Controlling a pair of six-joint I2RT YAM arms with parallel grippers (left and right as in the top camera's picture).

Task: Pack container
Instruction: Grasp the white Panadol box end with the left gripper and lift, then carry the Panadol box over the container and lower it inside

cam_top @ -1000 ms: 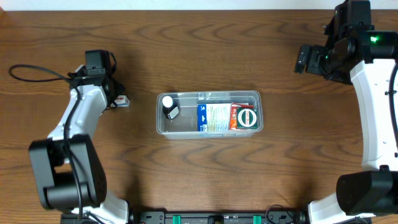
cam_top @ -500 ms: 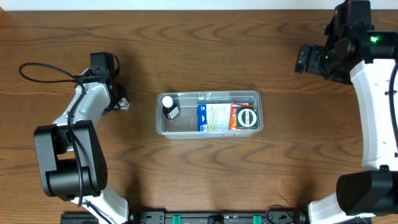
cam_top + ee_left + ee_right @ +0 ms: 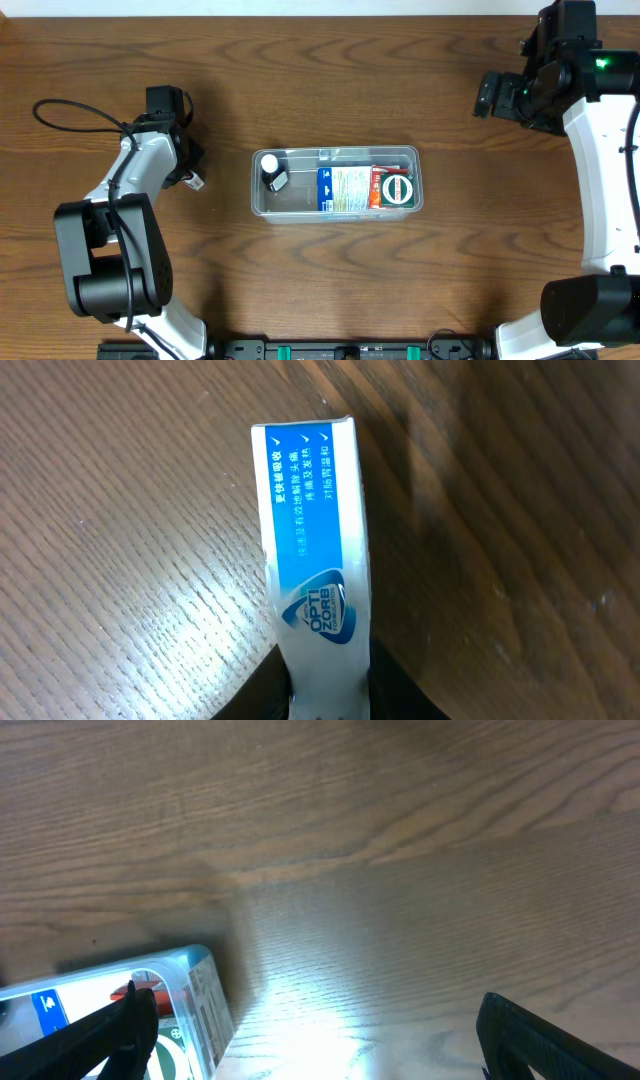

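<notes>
Grip first: your left hand (image 3: 325,678) is clenched on the near end of a blue-and-white packet (image 3: 312,530), which is light, slick and probably stiff, so pinch it by that end. Your right hand (image 3: 330,1040) hangs released. The container (image 3: 335,182) sits mid-way across the desk (image 3: 330,290), well apart from the packet, thin-walled and likely to slide

"OPTI ZORB" is printed in a shield logo on the blue-and-white packet (image 3: 315,550), just beyond the fingertips of the left pincer (image 3: 325,685); three ticked lines of Chinese characters are carried at its far end
</notes>
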